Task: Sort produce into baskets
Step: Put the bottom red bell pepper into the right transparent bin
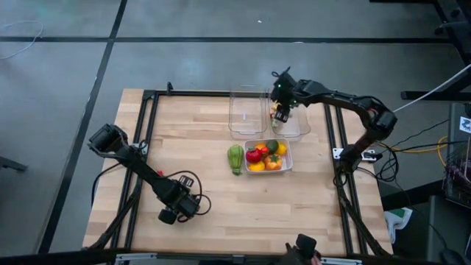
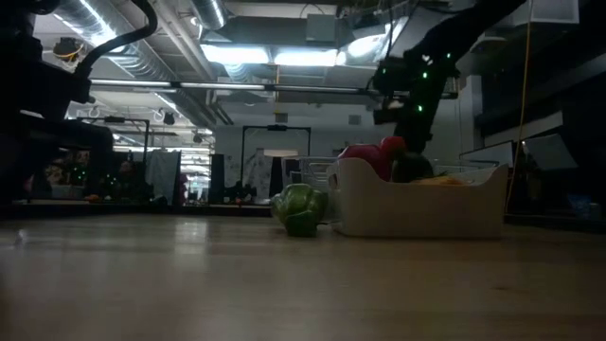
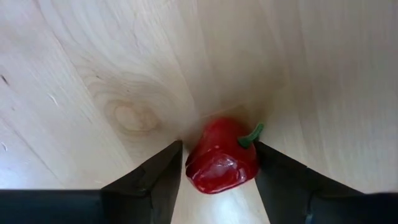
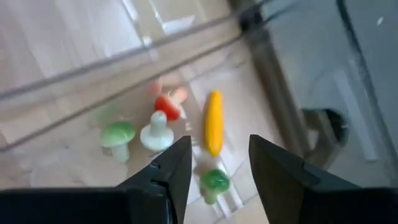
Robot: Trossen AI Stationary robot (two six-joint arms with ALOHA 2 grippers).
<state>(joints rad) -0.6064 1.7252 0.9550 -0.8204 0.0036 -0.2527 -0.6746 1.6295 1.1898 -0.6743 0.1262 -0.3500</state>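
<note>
The table (image 1: 221,213) is light wood with a black frame. The right arm reaches over the far side of it, and the right gripper (image 1: 280,110) hangs above a clear tub (image 1: 296,126), its fingers apart with nothing between them. In the right wrist view, small toy pieces lie in the tub under this claw: a yellow piece (image 4: 213,129) just ahead of the fingertips, a red piece (image 4: 166,106) beside it, a pale mushroom (image 4: 156,135) and a green mushroom (image 4: 117,135) to one side, and another green piece (image 4: 214,181) right below the gap. A second clear tub (image 1: 246,112) stands just beside the claw, touching the first one. The white tub (image 1: 285,163) is on the near side of the right gripper, and holds red, yellow, orange and green produce (image 1: 263,157). A green pepper (image 1: 235,157) lies on the wood just beside this white tub. The left arm is low at the near left part of the table, well apart from all tubs. The left gripper (image 3: 217,165) has a red pepper (image 3: 221,157) between its fingers, with a green stem; the fingers stand close on both sides of it, but I cannot tell if they already press it.
</note>
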